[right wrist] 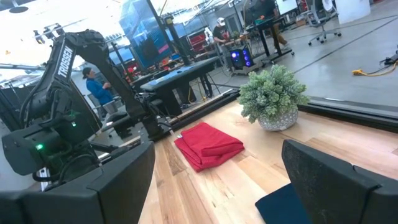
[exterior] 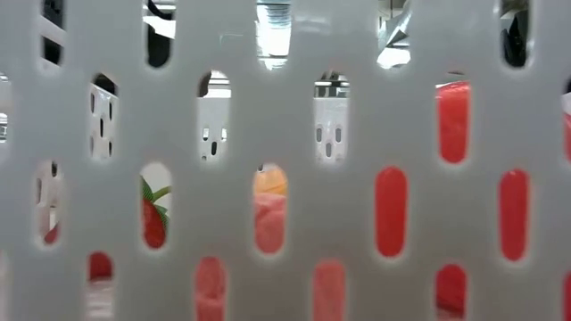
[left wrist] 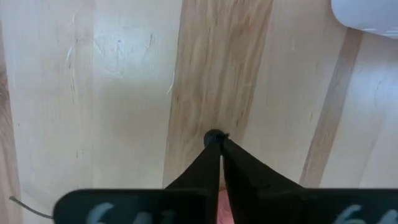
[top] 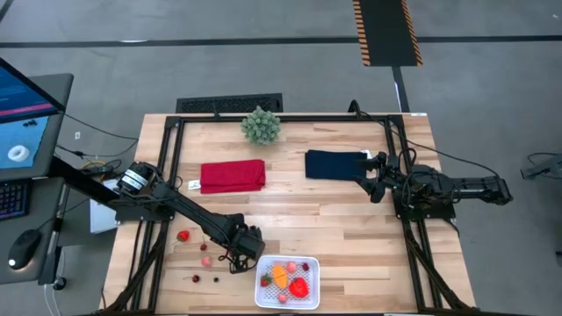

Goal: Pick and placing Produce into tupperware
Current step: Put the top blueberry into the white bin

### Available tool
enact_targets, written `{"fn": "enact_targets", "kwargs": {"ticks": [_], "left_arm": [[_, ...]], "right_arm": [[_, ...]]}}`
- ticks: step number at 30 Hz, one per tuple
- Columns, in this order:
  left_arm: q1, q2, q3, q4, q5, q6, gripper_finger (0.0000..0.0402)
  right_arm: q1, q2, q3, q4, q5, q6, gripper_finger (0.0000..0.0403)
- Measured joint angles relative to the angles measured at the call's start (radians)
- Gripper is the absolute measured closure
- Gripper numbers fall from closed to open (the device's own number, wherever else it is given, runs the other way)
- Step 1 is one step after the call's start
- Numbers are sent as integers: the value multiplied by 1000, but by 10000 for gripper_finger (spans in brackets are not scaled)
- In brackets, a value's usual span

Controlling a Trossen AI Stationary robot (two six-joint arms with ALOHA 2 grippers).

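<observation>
**A:** Several pieces of Produce already sit in the tupperware (top: 287,283) at the lower middle of the high view: an orange piece (top: 280,274), a red pepper-like piece (top: 299,286), and some small pink and red bits I can't sort out. The low view looks straight through its slotted wall, so red, pink and orange show in the slots.

**B:** And what's left out?

**A:** A strawberry (top: 183,235), pinkish pieces (top: 205,261) and dark cherries (top: 195,278) lie on the bare wooden table (top: 334,228), left of the container.

**B:** Why is the left gripper (top: 239,260) parked there?

**A:** It hangs just left of the tupperware's upper-left corner, between the loose fruit and the container. In its wrist view the fingers (left wrist: 214,163) are pressed together to a point, with a pinkish sliver near their base at the bottom edge. I can't tell whether that is a held piece.

**B:** So mid-carry, maybe?

**A:** Possibly; the white corner is near in the upper right of that view.

**B:** The right gripper (top: 376,178)?

**A:** Waiting at the navy cloth (top: 334,164), right of centre, fingers spread wide apart, holding nothing. The red cloth (top: 232,175) and green plant (top: 261,125) lie well clear, near the top.
</observation>
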State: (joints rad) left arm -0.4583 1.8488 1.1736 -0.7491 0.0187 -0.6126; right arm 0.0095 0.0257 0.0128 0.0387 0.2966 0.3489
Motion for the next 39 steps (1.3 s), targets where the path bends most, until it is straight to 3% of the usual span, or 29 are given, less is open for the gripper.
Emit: {"fn": "enact_targets", "kwargs": {"ticks": [14, 23, 30, 39], "left_arm": [[0, 2, -25, 40, -31, -12, 267], [0, -3, -77, 92, -21, -47, 221], [1, -1, -78, 67, -24, -74, 232], [3, 0, -80, 56, -31, -73, 315]], "right_arm": [[0, 0, 0, 0, 0, 0, 29], [0, 0, 0, 0, 0, 0, 29], [0, 0, 0, 0, 0, 0, 29], [0, 0, 0, 0, 0, 0, 29]]}}
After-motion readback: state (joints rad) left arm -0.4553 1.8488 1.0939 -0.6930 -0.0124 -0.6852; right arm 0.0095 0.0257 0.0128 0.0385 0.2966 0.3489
